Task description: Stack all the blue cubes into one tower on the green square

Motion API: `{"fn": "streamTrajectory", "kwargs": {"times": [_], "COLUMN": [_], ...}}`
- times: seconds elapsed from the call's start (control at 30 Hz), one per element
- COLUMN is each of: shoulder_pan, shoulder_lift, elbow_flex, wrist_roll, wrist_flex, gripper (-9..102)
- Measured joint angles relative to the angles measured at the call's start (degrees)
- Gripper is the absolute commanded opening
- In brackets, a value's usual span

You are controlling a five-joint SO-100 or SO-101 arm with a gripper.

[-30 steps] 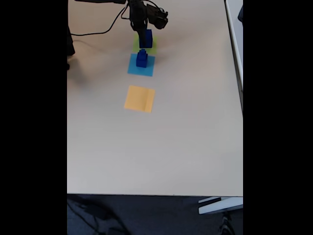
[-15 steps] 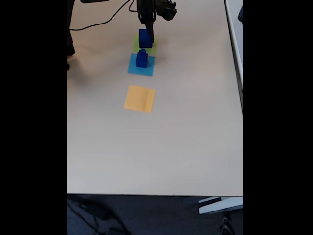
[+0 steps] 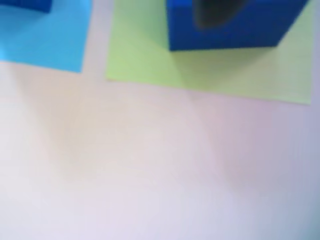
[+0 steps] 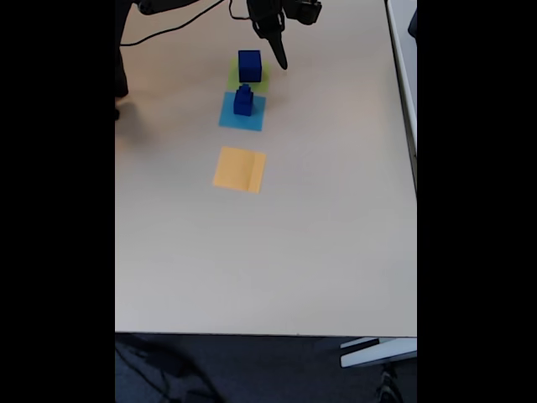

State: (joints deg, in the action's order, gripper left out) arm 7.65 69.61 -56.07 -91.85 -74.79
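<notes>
Wrist view: 1 large blue cube (image 3: 225,30) sits on the green square (image 3: 150,55), toward its far part, with a dark blurred shape crossing the cube's top edge; what that shape is cannot be told
Wrist view, beside the green square: the light-blue square (image 3: 45,40) lies just to its left, parted from it by a thin strip of table (image 3: 150,170); a dark blue corner shows at the top left on the light-blue square
Fixed view, large cube: the large blue cube (image 4: 249,65) stands alone on the green square (image 4: 252,84), with nothing touching it
Fixed view, small stack: a stack of smaller blue cubes (image 4: 243,100) stands on the light-blue square (image 4: 242,112), the patch next below the green square; their count is too small to tell
Fixed view, orange square (image 4: 240,169): bare, 2 patches below the green square, well apart from it
Gripper (image 4: 279,57): just to the right of the large cube and off it, grasping nothing; whether its fingers are spread is too small to judge
Cables: dark leads run along the table's top edge (image 4: 168,29), to the left of the green square
Change over 1 s: the gripper was down over the large cube on the green square, then half off it; it now hangs clear at the cube's upper right
Unchanged: the small stack and all 3 patches lie where they lay
</notes>
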Motion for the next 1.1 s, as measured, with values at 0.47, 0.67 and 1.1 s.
{"fn": "streamTrajectory", "kwargs": {"times": [0.47,0.67,1.1], "shoulder_pan": [-5.1,-4.7,-4.9], "shoulder_lift": [14.0,15.2,17.1], "elbow_flex": [-19.1,-22.8,-29.9], "wrist_roll": [2.1,0.8,1.3], "wrist_flex": [3.6,4.7,6.6], "gripper": [28,28,28]}}
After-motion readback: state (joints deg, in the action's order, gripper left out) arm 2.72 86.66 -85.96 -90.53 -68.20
